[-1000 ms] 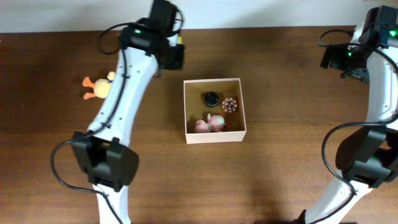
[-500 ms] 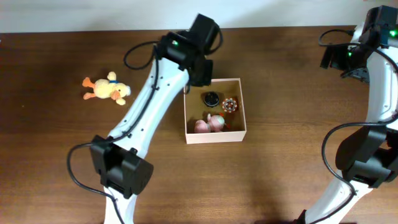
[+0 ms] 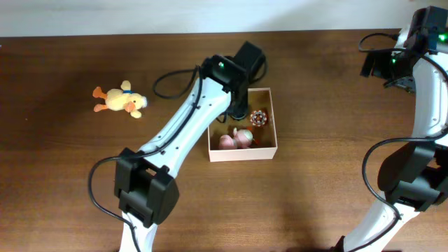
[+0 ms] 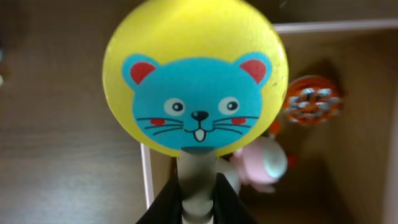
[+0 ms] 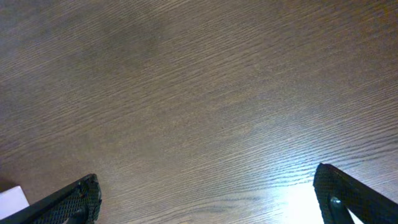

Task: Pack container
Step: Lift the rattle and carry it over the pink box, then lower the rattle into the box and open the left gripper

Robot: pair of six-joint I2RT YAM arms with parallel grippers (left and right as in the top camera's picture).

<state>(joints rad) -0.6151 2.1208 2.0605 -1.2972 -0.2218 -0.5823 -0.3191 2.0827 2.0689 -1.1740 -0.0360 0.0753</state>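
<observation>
The left gripper (image 4: 198, 202) pinches the pale stem of a yellow disc (image 4: 196, 68) printed with a blue cat face, over the box (image 4: 336, 26) rim; inside lie an orange striped toy (image 4: 313, 101) and a pink toy (image 4: 264, 163).

The left arm (image 3: 183, 129) reaches forward and to the right, with the left gripper (image 4: 198, 199) pointing down and clamped on a toy stem (image 4: 198, 177). The right arm (image 3: 427, 91) reaches forward along the right side of the table, and the right gripper (image 5: 208, 202) has its jaws spread wide.

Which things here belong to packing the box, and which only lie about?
Job: container; yellow face toy in the left gripper; orange toy and pink toy inside.
Lying about: plush duck on the table, possibly next; right gripper, open, holding nothing.
</observation>
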